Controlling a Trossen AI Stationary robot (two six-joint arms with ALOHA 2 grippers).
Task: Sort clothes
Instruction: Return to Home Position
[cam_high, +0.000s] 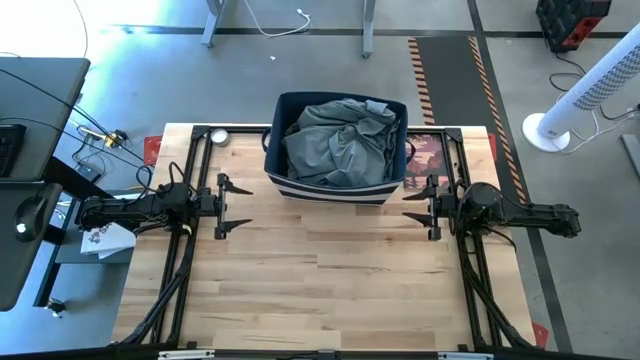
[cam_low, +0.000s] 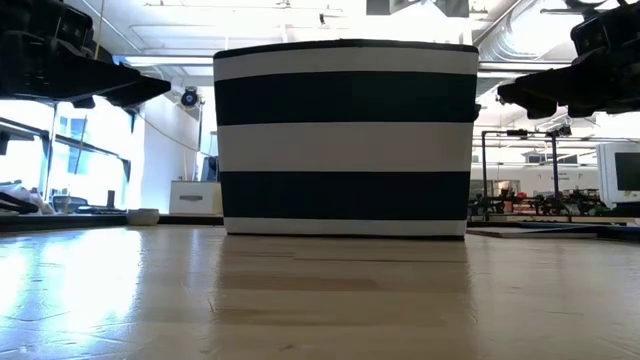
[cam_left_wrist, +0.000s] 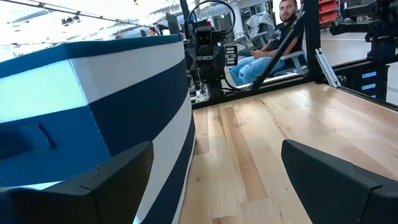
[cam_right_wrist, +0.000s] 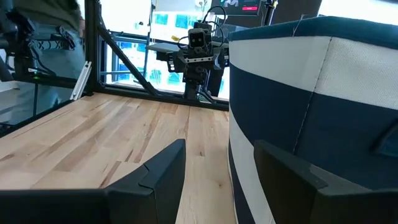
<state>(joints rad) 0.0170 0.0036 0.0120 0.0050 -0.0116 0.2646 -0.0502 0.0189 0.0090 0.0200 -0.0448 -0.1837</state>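
While both arms hang level over a pale wooden plank table (cam_high: 330, 290), every piece of clothing in view sits inside a navy blue fabric bin with white stripes (cam_high: 335, 188) at the middle of the table's far edge. Seen from above, crumpled grey-green fabric garments (cam_high: 340, 140) fill the bin in a soft heap. No cloth lies on the bare wood.

One dark arm reaches in from each side. The left gripper (cam_high: 243, 206) is near the bin's left front corner, fingers spread wide apart and holding nothing. The right gripper (cam_high: 408, 205) mirrors it near the right front corner, also spread and empty. Each wrist camera shows the striped bin wall close alongside that arm's own fingers (cam_left_wrist: 93, 186) (cam_right_wrist: 155, 177), with the other arm facing it across the table.

Sorting looks finished, and the arms appear close to their resting pose. Little looks likely to go wrong. The main risk is closeness: a sideways swing toward the centre while an arm pulls back could catch a spread finger on the soft bin wall, pushing or tipping the bin. A fold of the heap might also slump over the rim if the bin is jolted. No garment overhangs the far rim.
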